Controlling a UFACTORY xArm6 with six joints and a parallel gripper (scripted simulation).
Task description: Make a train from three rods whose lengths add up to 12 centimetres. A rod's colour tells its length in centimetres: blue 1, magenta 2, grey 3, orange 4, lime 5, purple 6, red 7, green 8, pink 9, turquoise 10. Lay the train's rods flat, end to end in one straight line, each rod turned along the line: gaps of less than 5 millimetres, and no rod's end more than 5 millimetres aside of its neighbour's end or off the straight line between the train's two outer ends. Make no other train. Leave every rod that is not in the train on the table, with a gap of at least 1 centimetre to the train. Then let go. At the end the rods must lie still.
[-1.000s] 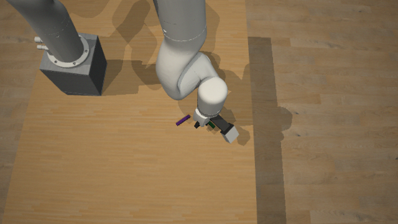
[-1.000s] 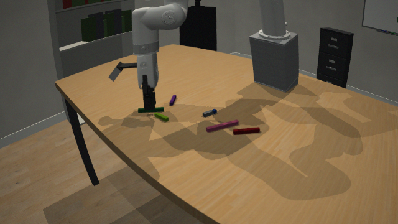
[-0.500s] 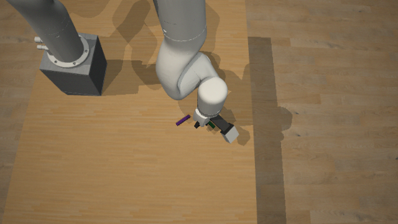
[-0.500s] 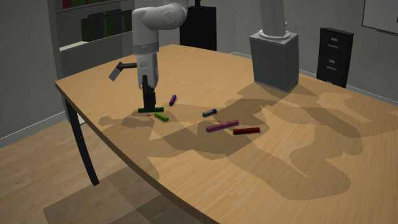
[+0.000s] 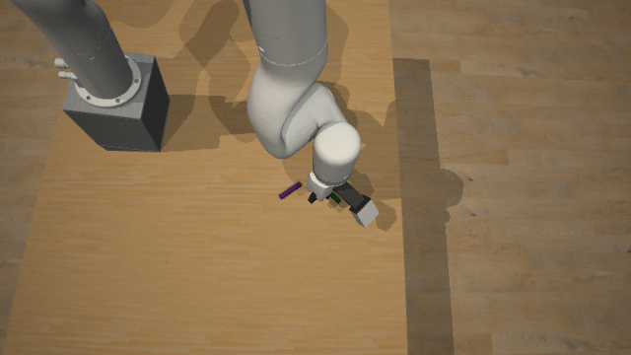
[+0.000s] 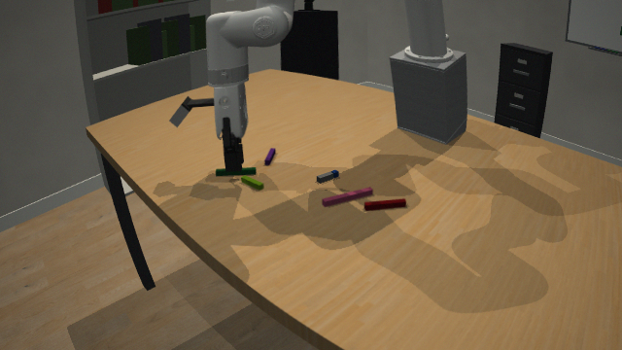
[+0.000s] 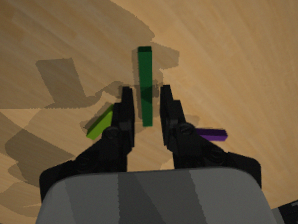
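My pincer (image 5: 322,198) (image 6: 234,170) (image 7: 146,99) is partly open, gripping nothing, fingers either side of green rod (image 5: 335,197) (image 6: 235,171) (image 7: 145,85), left of centre in exterior view. Grey (image 6: 326,177) and blue rods (image 6: 335,173) near centre.

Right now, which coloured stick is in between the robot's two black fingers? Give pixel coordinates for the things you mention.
The dark green rod (image 5: 335,197) (image 6: 224,172) (image 7: 145,85). Only it lies between the fingers; the lime (image 6: 252,183) (image 7: 101,121) and purple (image 5: 290,190) (image 6: 270,157) (image 7: 214,135) ones are outside them.
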